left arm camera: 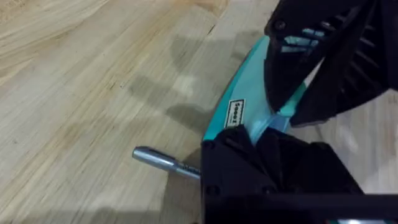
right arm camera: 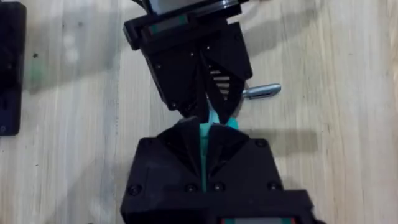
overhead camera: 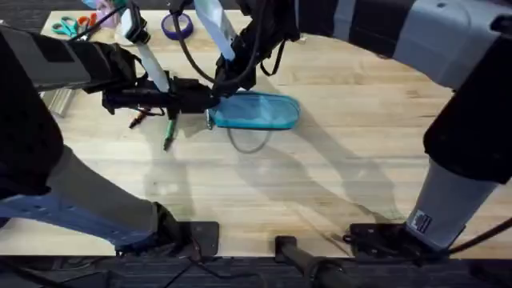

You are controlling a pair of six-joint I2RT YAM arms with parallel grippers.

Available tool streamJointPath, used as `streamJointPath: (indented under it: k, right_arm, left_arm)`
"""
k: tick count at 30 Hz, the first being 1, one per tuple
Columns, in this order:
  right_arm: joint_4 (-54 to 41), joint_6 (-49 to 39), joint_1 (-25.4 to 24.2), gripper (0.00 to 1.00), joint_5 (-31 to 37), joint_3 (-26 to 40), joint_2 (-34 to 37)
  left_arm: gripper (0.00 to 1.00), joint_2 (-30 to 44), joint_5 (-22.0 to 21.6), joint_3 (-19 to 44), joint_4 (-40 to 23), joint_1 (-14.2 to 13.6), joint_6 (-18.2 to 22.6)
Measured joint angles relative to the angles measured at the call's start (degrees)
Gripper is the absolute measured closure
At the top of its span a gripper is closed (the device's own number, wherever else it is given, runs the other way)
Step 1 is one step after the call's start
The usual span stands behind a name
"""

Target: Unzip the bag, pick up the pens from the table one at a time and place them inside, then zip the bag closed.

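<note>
Since all the pens are lying out on the table [overhead camera: 336, 184], I'd say we're at step one here, getting the bag unzipped.

Going left to right in the overhead view: the orange pen [overhead camera: 141, 118] lies just under the left arm, and the green pen [overhead camera: 169, 134] is a bit nearer the camera beside it. The metal zipper pull shows in the left wrist view, poking out right beside the bag's end.

Next comes the left gripper [overhead camera: 206, 102], reaching in from the left side and pinched down on the left end of the bag [overhead camera: 260, 110]. Nose to nose with it is the right gripper [overhead camera: 226, 84], which has reached across the middle. In its own wrist view its fingers are squeezed tight on a thin edge of the blue fabric, touching or nearly touching the other gripper's tips. The rest of the bag stretches off to the right, flat on the table.

I can't tell whether the zip is open at all yet. My guess for the next move: one gripper anchors that end while the other drags the pull rightward along the length. Both grips need to stay firm, or the whole pouch just slides along.
</note>
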Motion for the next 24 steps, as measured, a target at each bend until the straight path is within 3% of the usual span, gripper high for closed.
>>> streamJointPath:
  k: [22, 23, 24]
  right_arm:
    - [-3.3, 2.7, -1.3, 0.968, -1.1, 0.4, -0.1]
    - [-3.7, 2.9, -1.4, 0.929, -1.2, 0.4, -0.3]
    - [-4.3, 3.3, -1.5, 0.811, -1.4, 0.4, -0.6]
  left_arm:
    - [0.958, 0.0, 0.1, 0.0, 0.0, 0.0, 0.0]
    - [0.958, 0.0, 0.1, 0.0, 0.0, 0.0, 0.0]
    - [0.958, 0.0, 0.1, 0.0, 0.0, 0.0, 0.0]
